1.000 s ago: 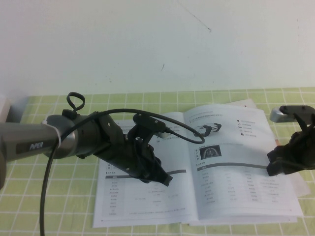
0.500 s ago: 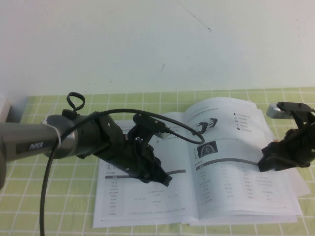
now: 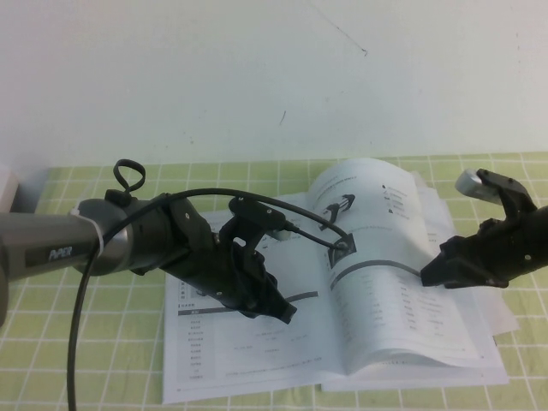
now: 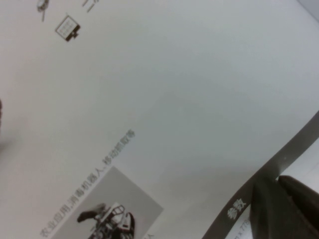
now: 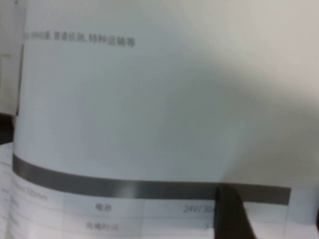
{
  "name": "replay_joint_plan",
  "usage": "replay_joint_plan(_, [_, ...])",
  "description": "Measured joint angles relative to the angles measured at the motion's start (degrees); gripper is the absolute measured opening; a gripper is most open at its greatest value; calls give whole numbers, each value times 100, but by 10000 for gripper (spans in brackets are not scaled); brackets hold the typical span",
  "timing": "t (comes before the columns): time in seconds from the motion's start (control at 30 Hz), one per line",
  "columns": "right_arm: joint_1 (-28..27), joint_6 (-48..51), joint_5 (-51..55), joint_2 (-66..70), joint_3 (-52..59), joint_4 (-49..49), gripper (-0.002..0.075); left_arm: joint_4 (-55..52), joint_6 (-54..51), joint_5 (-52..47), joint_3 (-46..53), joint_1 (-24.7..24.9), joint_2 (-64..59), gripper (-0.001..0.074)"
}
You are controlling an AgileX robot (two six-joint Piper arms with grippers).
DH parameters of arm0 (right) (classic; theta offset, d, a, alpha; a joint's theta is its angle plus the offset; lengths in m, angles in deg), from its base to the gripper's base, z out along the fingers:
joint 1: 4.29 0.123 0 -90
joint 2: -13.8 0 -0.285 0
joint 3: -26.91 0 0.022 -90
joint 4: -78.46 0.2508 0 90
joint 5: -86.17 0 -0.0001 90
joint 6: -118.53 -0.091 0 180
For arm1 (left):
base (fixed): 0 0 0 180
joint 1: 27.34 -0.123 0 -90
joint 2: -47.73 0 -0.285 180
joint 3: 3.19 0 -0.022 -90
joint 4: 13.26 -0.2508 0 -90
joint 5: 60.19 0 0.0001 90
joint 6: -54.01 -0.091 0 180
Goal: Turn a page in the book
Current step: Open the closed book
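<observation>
Lifting at frame right, my right gripper [image 3: 431, 276] pinches the page [image 3: 390, 257] edge, bowing it above the book [image 3: 248, 342]; left gripper [image 3: 287, 312] at centre, fingers unclear.

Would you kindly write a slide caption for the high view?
Left gripper rests on the open book while the right gripper pushes the bulging right-hand page.
</observation>
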Motion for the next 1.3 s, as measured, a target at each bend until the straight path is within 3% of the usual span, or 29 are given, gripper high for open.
replay_joint_plan(0.4, [32, 651, 316, 118, 21, 778, 350, -13, 0, 0, 0, 0, 0, -4])
replay_joint_plan(0.67, [132, 1451, 863, 202, 54, 1642, 300, -13, 0, 11, 0, 0, 0, -4])
replay_joint_plan(1.03, [427, 1663, 915, 215, 54, 1757, 272, -15, 14, 82, 0, 0, 50, -4])
replay_joint_plan(1.3, [455, 1842, 982, 247, 54, 1935, 270, -157, -48, 518, 0, 10, 763, -4])
